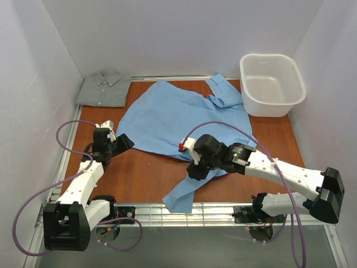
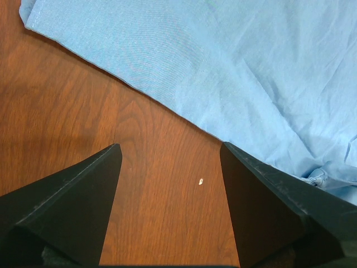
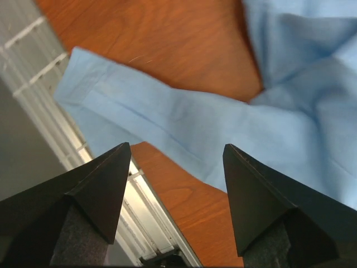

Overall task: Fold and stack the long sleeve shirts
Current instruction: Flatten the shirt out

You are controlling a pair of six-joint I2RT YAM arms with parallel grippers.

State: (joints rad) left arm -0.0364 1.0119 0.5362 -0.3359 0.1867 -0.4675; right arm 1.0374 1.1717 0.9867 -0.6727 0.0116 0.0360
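The sky-blue long sleeve shirt (image 1: 167, 114) lies spread flat on the middle of the wooden table, one sleeve (image 1: 181, 195) trailing to the front edge. The grey-green long sleeve shirt (image 1: 104, 89) lies folded at the back left corner. My left gripper (image 1: 127, 143) stands open over bare wood just short of the blue shirt's left hem (image 2: 223, 67), nothing between its fingers (image 2: 83, 201). My right gripper (image 1: 195, 169) hangs open above the trailing sleeve (image 3: 167, 117), holding nothing; its fingers (image 3: 262, 201) frame the sleeve's middle part and the table's front edge.
A white plastic basket (image 1: 271, 84) stands at the back right corner. A metal rail (image 1: 184, 211) runs along the table's front edge, seen close below the right gripper (image 3: 177, 146). White walls enclose the left, back and right sides.
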